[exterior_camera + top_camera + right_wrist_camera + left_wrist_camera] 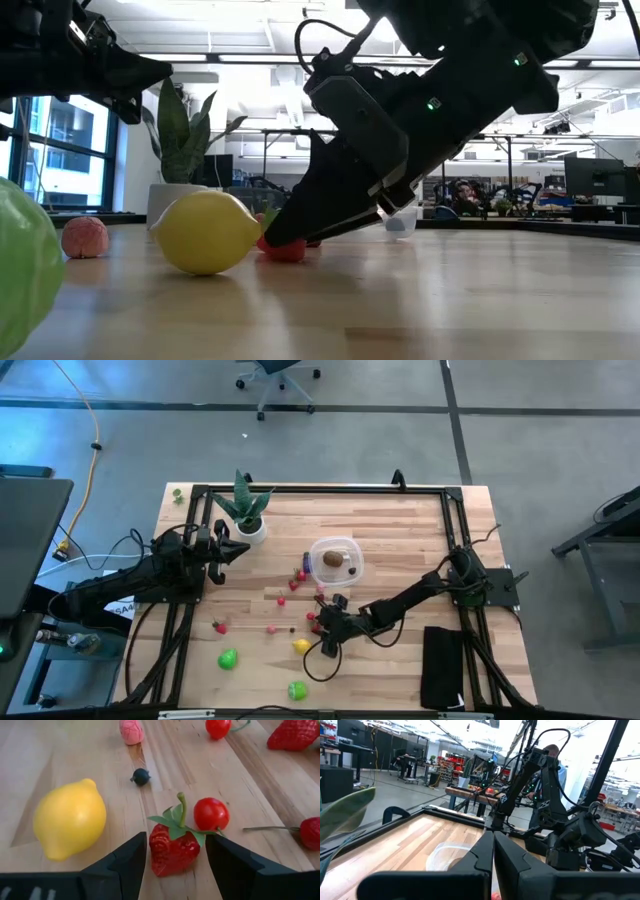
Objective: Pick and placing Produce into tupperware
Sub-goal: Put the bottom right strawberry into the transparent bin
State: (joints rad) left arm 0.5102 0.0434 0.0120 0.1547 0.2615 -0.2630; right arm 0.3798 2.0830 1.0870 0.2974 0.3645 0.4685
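Now the right gripper (pixel 174 854) is straddling a small red strawberry (pixel 172 851) low in the centre of the right wrist view, fingers spread either side and not yet pinching, while the left gripper (pixel 222 548) is waiting clenched and empty at the upper left of the overhead frame. Likely light, stiff and slick, the berry is asking for a squeeze across its body below the green leaves, with a yellow lemon (pixel 69 818) lying to its left and the clear tupperware (pixel 336 559) sitting above centre in the overhead frame.
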